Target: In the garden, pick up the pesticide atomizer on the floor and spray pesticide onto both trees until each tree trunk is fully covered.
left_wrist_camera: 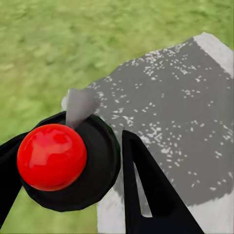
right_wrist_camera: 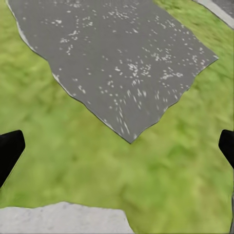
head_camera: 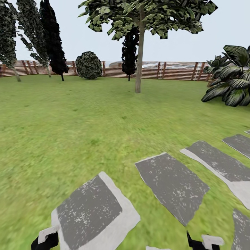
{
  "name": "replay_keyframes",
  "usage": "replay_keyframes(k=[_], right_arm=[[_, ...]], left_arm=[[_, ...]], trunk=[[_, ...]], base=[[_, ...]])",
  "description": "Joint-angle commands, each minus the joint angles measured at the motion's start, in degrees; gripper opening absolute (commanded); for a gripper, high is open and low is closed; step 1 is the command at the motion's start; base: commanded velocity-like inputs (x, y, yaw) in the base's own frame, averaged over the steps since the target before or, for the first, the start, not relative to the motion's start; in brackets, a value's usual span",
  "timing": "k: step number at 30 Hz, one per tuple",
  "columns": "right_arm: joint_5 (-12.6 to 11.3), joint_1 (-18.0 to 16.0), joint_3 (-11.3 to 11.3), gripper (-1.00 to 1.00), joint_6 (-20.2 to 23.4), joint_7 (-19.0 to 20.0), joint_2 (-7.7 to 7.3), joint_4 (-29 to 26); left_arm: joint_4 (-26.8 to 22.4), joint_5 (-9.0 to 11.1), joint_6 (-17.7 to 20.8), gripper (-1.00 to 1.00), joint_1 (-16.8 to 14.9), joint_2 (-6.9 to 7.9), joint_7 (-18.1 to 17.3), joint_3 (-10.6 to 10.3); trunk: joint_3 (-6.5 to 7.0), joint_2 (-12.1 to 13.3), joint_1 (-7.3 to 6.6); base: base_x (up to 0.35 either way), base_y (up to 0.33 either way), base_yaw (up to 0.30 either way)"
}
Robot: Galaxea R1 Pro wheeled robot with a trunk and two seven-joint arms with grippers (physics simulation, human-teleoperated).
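So the black atomizer with the glossy red ball cap (left_wrist_camera: 51,157) is sitting between the dark fingers (left_wrist_camera: 146,195) of the left gripper (left_wrist_camera: 73,180), and in the wrist view those fingers are closed in against its round black body, so I'd call that a firm clasp around it. There's a little grey nozzle (left_wrist_camera: 78,105) poking off the top edge, pointing out over a speckled grey paving slab (left_wrist_camera: 165,122). The right gripper (right_wrist_camera: 117,146) has its black fingertips spread far apart at the edges of its own view, nothing between them, just green lawn (right_wrist_camera: 97,156) and another slab underneath. From the head camera the tall tree with the pale grey-tan trunk (head_camera: 139,66) stands well off across the grass, in front of the brown slatted wooden fence (head_camera: 166,71). My guess on handling: the bottle looks rigid, smooth plastic, probably light but a bit slippery, and the ball top is a bad place to pinch since it would roll out. Best hold is around the wide black body like it is now, keeping the nozzle free and aimed forward at the trunk
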Motion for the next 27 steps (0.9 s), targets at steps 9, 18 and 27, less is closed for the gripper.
replay_keyframes(k=[9,18,27], right_arm=[[-0.31,-0.03,0.07,1.0,-0.19,-0.01,-0.01,0.04],[-0.31,-0.03,0.07,1.0,-0.19,-0.01,-0.01,0.04],[-0.31,-0.03,0.07,1.0,-0.19,-0.01,-0.01,0.04]], left_arm=[[0.02,0.25,-0.17,-1.0,-0.03,-0.04,0.11,-0.13],[0.02,0.25,-0.17,-1.0,-0.03,-0.02,0.11,-0.12],[0.02,0.17,-0.17,-1.0,-0.03,0.01,0.11,-0.13]], trunk=[[-0.05,-0.02,0.03],[-0.05,-0.02,0.03],[-0.05,-0.02,0.03]], base=[[0.338,0.0,0.0],[0.338,0.0,0.0],[0.338,0.0,0.0]])
